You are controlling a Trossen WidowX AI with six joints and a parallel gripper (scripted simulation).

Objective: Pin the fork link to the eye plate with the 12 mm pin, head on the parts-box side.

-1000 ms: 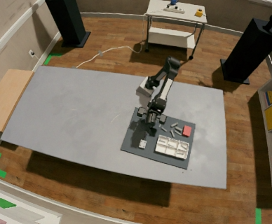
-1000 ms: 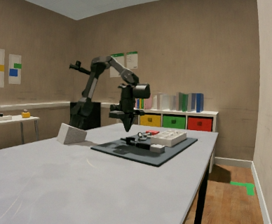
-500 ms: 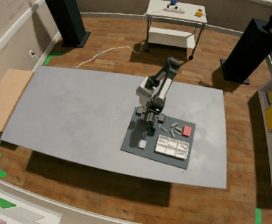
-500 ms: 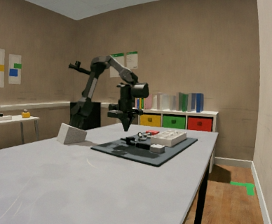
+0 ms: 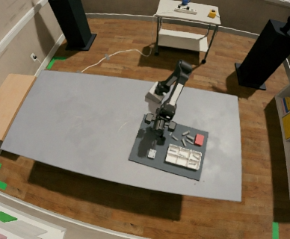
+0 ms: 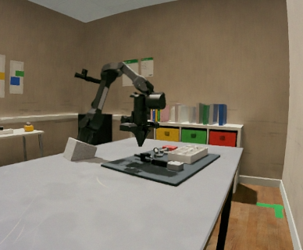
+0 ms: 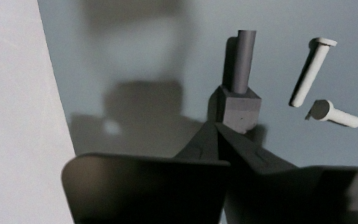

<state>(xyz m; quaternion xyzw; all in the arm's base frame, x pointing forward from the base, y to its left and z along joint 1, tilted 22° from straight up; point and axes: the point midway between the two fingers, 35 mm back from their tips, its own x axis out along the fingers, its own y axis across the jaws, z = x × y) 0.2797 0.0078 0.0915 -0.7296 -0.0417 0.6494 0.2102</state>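
Gripper [image 7: 215, 131] closed, fingertips meeting in a point with nothing between them; hanging above the dark mat [image 5: 143, 147], clear of the parts lying on it.

Landmark: the white parts box [image 5: 184, 157], sitting on the mat's near right part.

- Fork link [image 7: 239, 102]: grey block with a round shank rising from it, seen in the wrist view directly beyond the closed fingertips, lying on the mat. From the top view the arm hides most of it; it lies up and to the left of the parts box, toward the robot base.
- Two pale headed pins in the wrist view, to the right of the fork link: one longer pin [image 7: 311, 72] lying steeply, one shorter pin [image 7: 334, 113] lying nearly crosswise below it. Apart from each other and from the fork link. Cannot tell which is the 12 mm one.
- Top view shows several small grey parts [image 5: 187, 137] scattered just above the parts box, with a red block [image 5: 199, 140] at their right.
- Small pale grey block [image 5: 152, 153] just left of the parts box; whether this is the eye plate I cannot tell.
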